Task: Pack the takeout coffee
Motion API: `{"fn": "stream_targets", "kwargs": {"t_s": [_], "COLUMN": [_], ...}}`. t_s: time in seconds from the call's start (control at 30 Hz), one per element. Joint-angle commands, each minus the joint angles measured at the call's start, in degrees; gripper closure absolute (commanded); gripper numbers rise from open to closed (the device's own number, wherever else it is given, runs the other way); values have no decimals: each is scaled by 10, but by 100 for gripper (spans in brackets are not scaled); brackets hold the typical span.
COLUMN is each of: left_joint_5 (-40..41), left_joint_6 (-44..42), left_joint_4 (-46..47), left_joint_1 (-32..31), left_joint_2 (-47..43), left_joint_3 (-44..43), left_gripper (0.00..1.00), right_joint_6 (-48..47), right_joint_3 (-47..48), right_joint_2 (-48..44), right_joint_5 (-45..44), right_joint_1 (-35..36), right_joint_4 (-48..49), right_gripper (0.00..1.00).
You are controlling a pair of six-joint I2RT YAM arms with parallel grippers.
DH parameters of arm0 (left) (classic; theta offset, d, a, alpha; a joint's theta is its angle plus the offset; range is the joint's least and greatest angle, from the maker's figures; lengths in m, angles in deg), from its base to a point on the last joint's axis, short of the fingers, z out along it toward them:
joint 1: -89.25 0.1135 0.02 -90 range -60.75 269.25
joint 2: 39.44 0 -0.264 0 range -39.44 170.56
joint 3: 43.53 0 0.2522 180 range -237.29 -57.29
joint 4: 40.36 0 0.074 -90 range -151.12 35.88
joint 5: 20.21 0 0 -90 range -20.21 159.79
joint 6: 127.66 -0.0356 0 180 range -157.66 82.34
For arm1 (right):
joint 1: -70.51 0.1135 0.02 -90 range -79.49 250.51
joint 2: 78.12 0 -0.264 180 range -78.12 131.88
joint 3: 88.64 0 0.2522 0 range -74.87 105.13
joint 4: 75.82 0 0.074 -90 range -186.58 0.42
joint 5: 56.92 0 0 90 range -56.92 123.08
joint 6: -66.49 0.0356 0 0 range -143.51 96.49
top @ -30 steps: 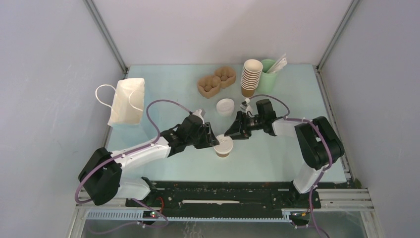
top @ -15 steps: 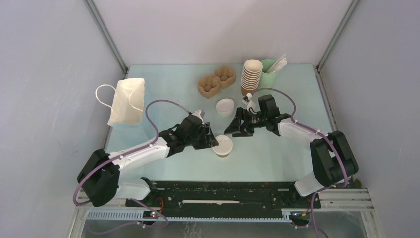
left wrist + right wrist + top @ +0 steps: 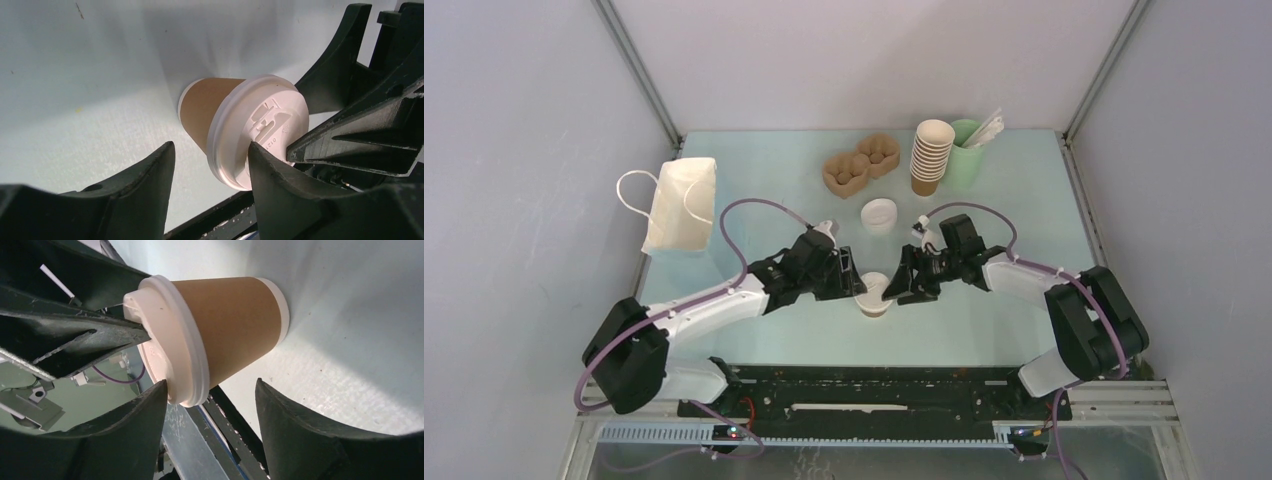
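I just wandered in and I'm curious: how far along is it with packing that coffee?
Done: the white lid is on the brown cup. In hand: the left gripper and right gripper, both open, flank the cup on the table. To do: gripping it and moving it, probably to the cardboard carrier or the paper bag.

On the pale green table (image 3: 984, 330) are set a lidded coffee cup (image 3: 874, 297) at 6 o'clock, a loose white lid (image 3: 879, 215) at centre, a pulp carrier (image 3: 860, 166) at 12, a cup stack (image 3: 930, 156) and a green cup (image 3: 965, 155) at 1, and a paper bag (image 3: 680, 205) at 10.

Lab test cell: plain grey walls (image 3: 864, 60), aluminium frame (image 3: 641, 75).
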Motion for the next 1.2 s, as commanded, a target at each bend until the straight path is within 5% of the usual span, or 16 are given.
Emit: {"fn": "stream_targets", "kwargs": {"t_s": [0.0, 0.5, 0.63, 0.93, 1.17], "left_joint_5": [9, 16, 12, 20, 76], "left_joint_6": [-19, -23, -34, -70, -88], "left_joint_4": [-25, -24, -39, -68, -143], "left_joint_1": [-6, -6, -6, -1, -1], "left_joint_2": [27, 33, 9, 16, -69], "left_joint_3": [-11, 4, -19, -112, -144], "left_gripper": [40, 42, 39, 19, 9], "right_joint_6": [3, -24, 2, -46, -120], "right_joint_3": [-17, -70, -61, 43, 123], "right_joint_2": [27, 71, 24, -35, -94], "right_joint_5": [2, -30, -12, -63, -227], "right_joint_1": [-6, -19, -26, -23, 35], "right_joint_4": [64, 125, 126, -27, -188], "right_gripper": [33, 34, 29, 11, 1]}}
